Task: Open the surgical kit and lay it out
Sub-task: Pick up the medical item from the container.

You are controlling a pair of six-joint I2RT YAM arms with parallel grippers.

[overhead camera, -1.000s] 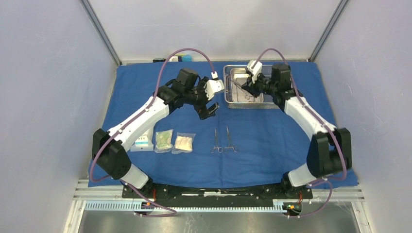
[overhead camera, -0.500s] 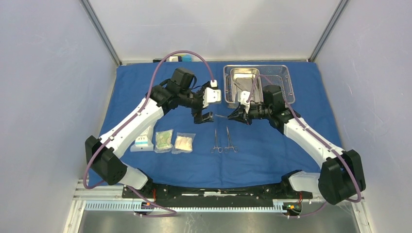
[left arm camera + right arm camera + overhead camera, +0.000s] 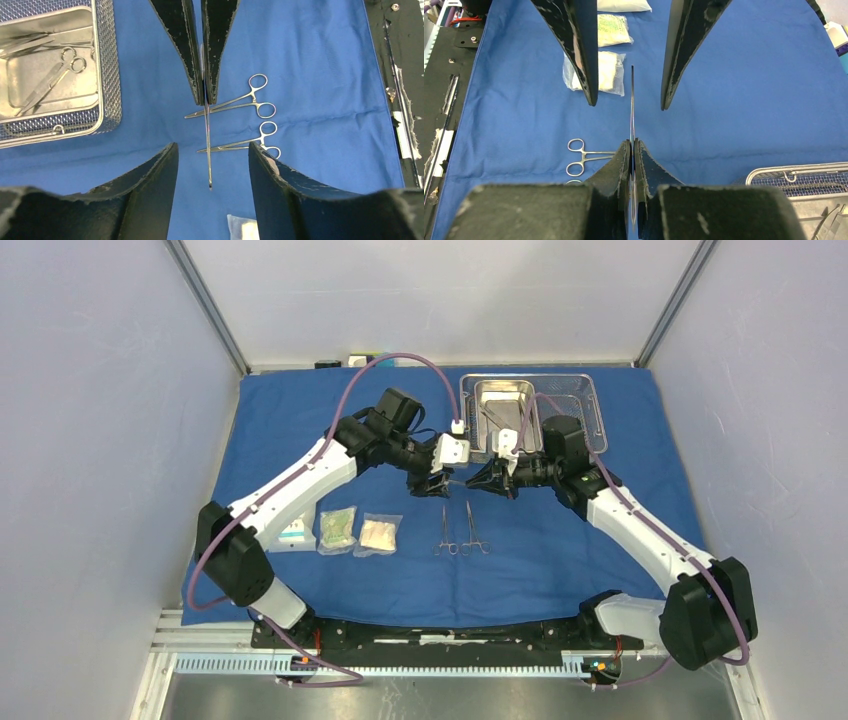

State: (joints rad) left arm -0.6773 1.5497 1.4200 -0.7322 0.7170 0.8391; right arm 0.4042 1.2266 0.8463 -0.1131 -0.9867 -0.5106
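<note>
nearest, two slim steel scissor-like clamps [image 3: 460, 530] lie parallel on the blue cloth wrap [image 3: 560, 540]. above, right fingers [image 3: 182, 45] clamp a thin steel instrument [image 3: 208, 150]; left fingers [image 3: 150, 180] stand apart around its tip, likely for handover. rectangular steel mesh tray [image 3: 580, 410] sits beyond.

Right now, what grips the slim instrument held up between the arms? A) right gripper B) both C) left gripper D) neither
A: the right gripper is shut on the instrument, while the left gripper is open around it, not touching.
</note>
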